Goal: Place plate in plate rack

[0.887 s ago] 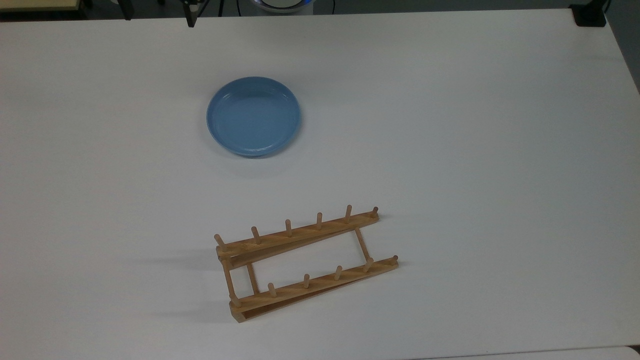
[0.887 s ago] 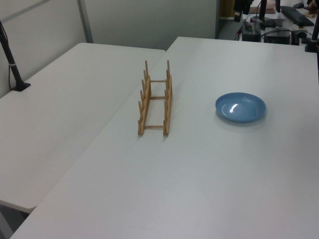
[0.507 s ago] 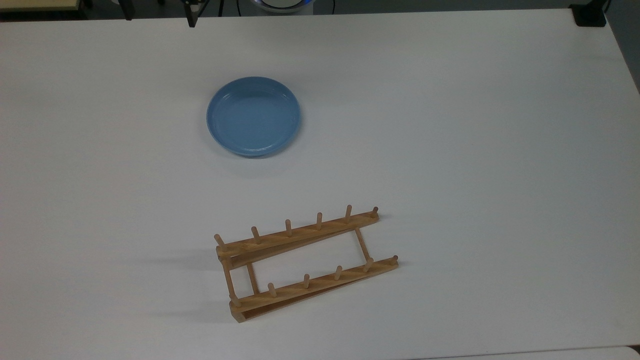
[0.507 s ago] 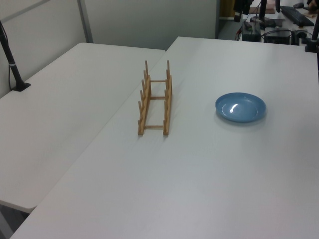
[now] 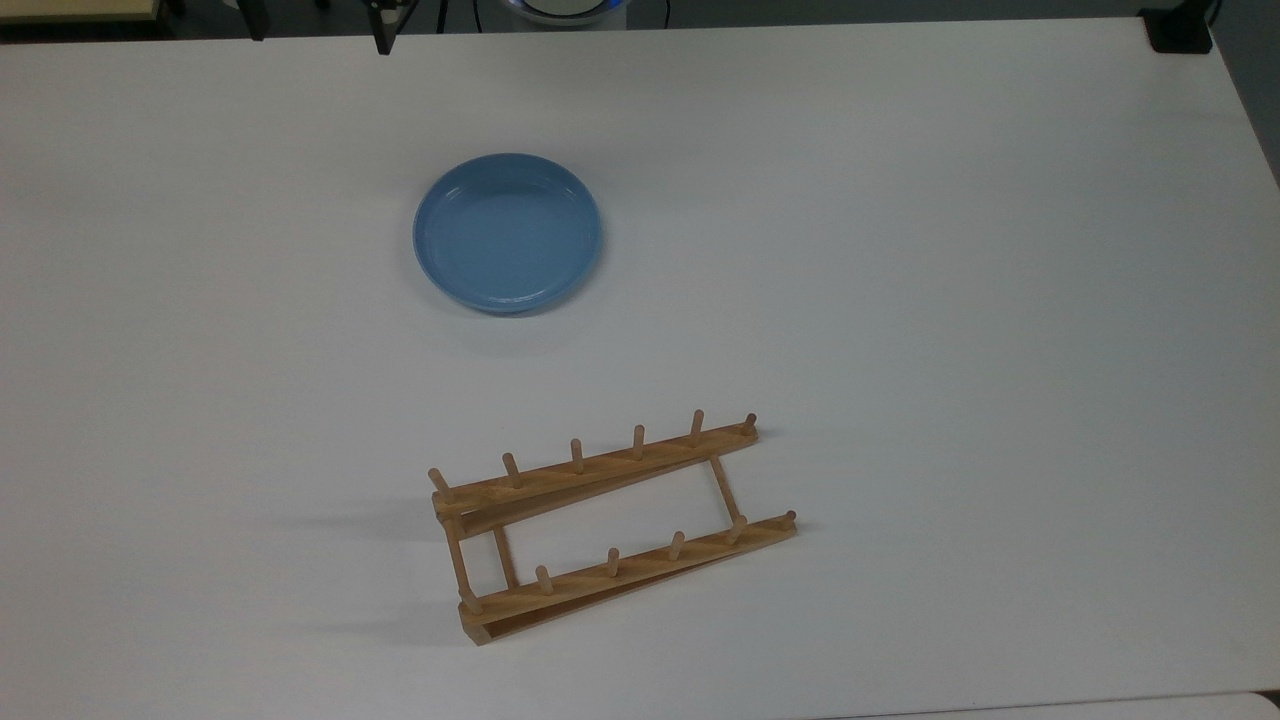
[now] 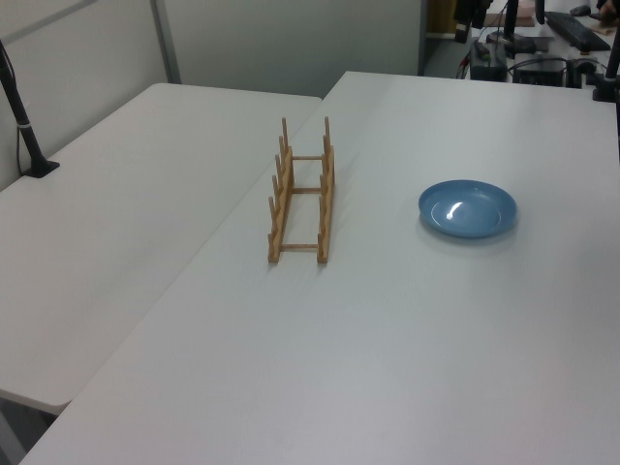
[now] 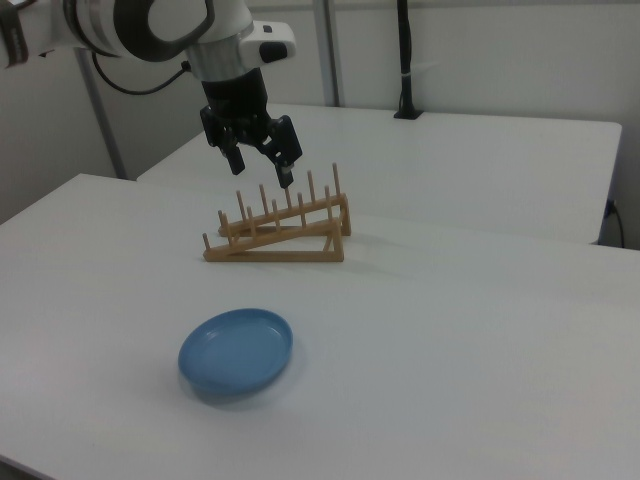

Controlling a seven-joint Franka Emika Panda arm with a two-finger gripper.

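Observation:
The light-blue plate (image 5: 508,233) lies flat on the white table, upper middle of the top view; it also shows in the left view (image 6: 467,208) and the right view (image 7: 237,353). The wooden plate rack (image 5: 610,525) stands apart from it, nearer the top view's bottom edge, with nothing between its pegs (image 6: 302,194) (image 7: 280,228). In the right view my gripper (image 7: 260,169) hangs open and holds nothing. It is high above the table, well above the plate, and it appears in front of the rack's peg tops.
The white table (image 5: 950,300) has wide bare areas around both objects. A second white table (image 6: 116,223) adjoins it beyond the rack. A black post (image 7: 404,60) stands on that far table, and a black clamp (image 5: 1180,30) sits at the top view's upper right corner.

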